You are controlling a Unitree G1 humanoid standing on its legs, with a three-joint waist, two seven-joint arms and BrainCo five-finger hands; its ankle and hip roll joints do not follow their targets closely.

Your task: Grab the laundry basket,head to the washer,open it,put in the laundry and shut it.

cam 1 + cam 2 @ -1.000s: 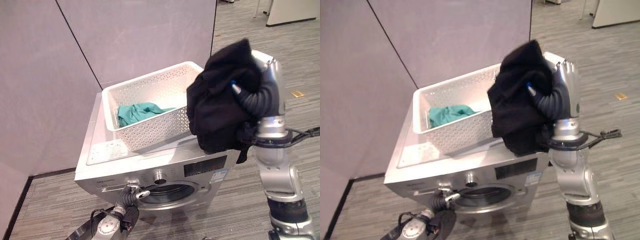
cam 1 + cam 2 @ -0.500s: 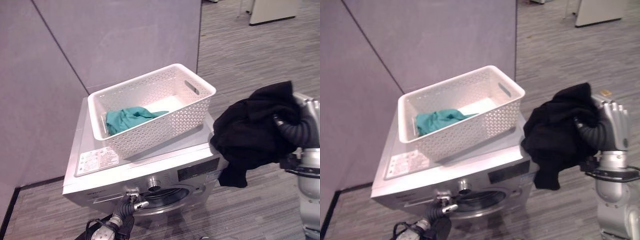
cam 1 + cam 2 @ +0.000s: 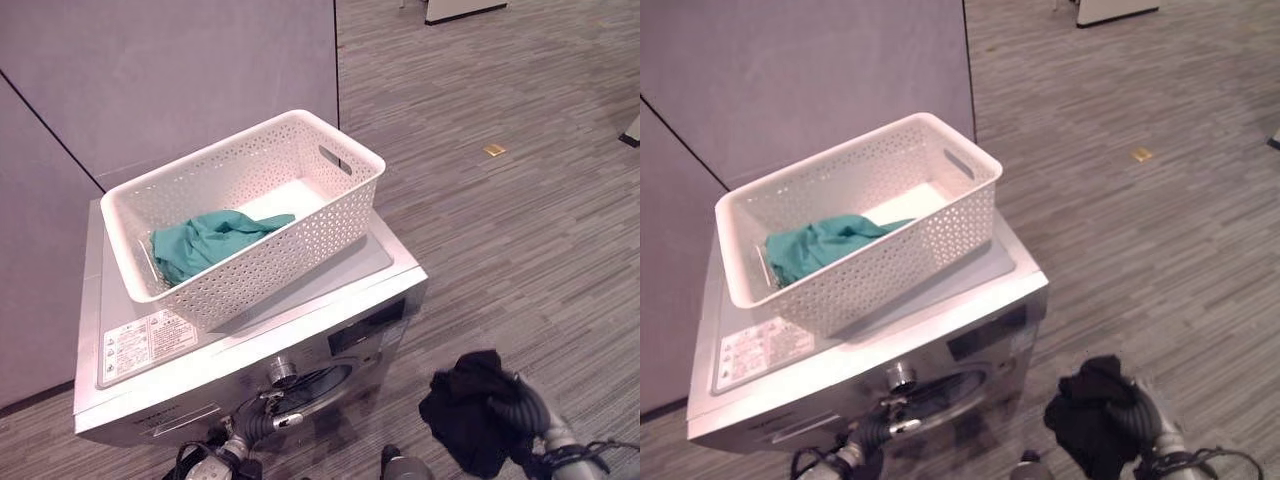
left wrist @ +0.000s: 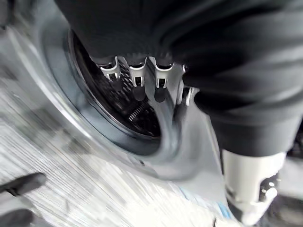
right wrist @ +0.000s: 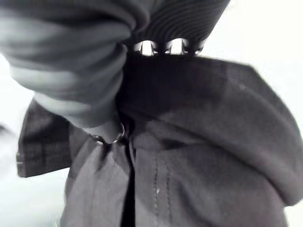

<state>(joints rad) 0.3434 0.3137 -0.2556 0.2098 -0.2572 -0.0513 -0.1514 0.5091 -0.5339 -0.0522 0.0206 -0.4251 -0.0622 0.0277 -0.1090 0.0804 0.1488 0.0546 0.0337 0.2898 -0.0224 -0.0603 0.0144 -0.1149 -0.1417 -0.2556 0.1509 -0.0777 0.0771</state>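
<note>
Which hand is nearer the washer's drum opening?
Left. The left hand sits right at the drum opening; the right hand holds the black garment off to the washer's side.

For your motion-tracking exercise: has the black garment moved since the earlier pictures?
Yes. The black garment, gripped by the right hand, dropped from basket height to beside the washer front.

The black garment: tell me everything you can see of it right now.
The black garment is a dark, soft, crumpled cloth, bunched and hanging from the right robot hand, low in front of the washer and off to its right, above the floor. The right wrist view shows seams and folds with the fingers curled round it. It touches neither washer nor basket.
</note>
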